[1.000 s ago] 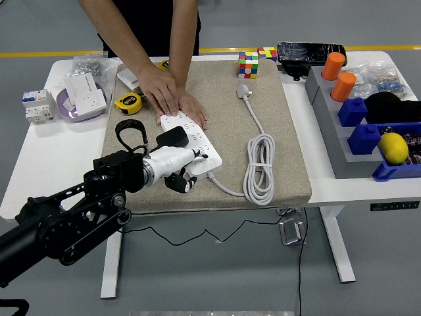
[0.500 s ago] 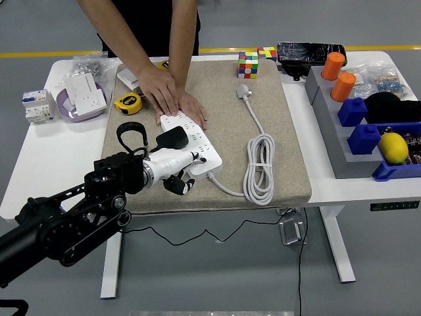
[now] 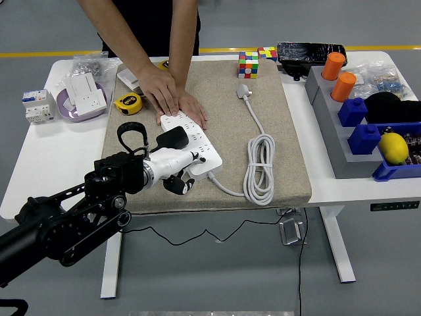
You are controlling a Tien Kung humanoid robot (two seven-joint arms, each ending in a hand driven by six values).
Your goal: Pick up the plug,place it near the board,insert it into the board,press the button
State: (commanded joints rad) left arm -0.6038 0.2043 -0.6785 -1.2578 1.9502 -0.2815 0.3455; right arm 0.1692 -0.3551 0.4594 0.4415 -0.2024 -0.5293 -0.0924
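Observation:
A white power strip lies on the beige mat, its white cable coiled to the right and ending in a white plug. My left hand reaches in from the lower left and is beside a black plug, which sits against the strip's near left end. My arm's black cord loops up behind my wrist. Black fingers curl under the hand at the strip's front edge. A person's two hands press flat on the strip's far end.
A yellow tape measure lies at the mat's left edge, and a purple bowl with white sockets stands further left. Puzzle cubes sit at the back. Grey and blue bins with orange cylinders and a lemon fill the right.
My left hand and the black plug have barely shifted. The person's hands stay on the strip.

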